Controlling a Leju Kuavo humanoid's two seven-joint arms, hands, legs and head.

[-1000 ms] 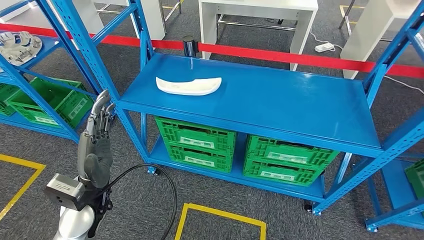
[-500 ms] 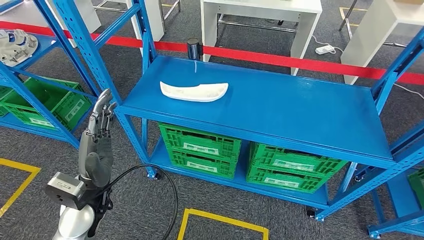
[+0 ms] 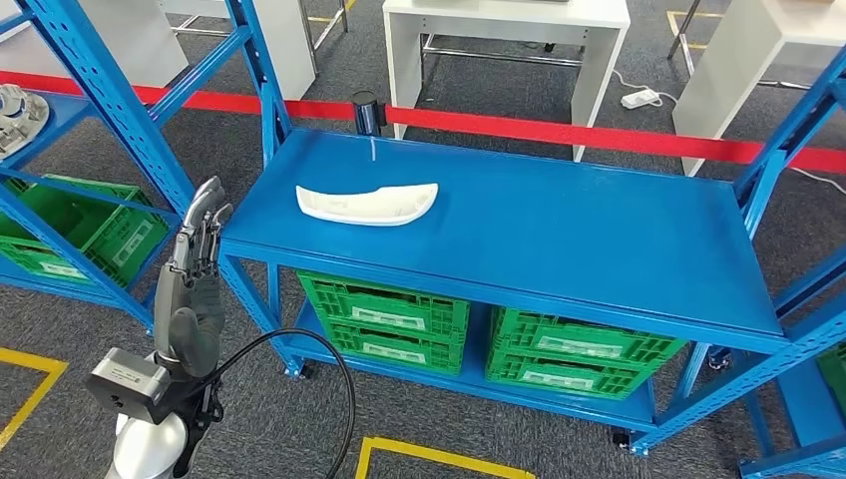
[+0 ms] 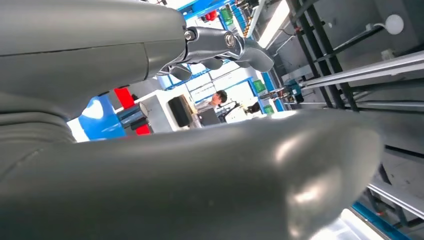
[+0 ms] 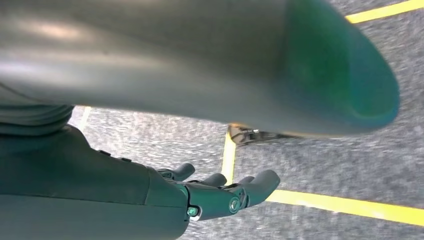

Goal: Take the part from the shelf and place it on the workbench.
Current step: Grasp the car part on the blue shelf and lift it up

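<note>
Part [image 3: 367, 204]: white curved shell, upper-left centre of frame, lying on blue shelf [image 3: 599, 230]. Looks light, rigid, smooth; best pinched along its long edge. Left hand [image 3: 195, 269] empty, fingers extended, lower left. Right hand [image 5: 220, 192] released, empty.

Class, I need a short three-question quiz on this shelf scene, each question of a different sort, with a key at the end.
1. True or false: the white part lies on the top deck of the blue shelf.
2. Multiple choice: what stands on the shelf level under that deck? A) cardboard boxes B) green crates C) metal buckets
3. Fill in: the left robot hand is raised beside the shelf's front-left post and holds ____.

Key
1. True.
2. B.
3. Nothing; its fingers are extended and apart from the part. The right robot hand hangs over grey floor with yellow lines, also holding nothing.
</note>
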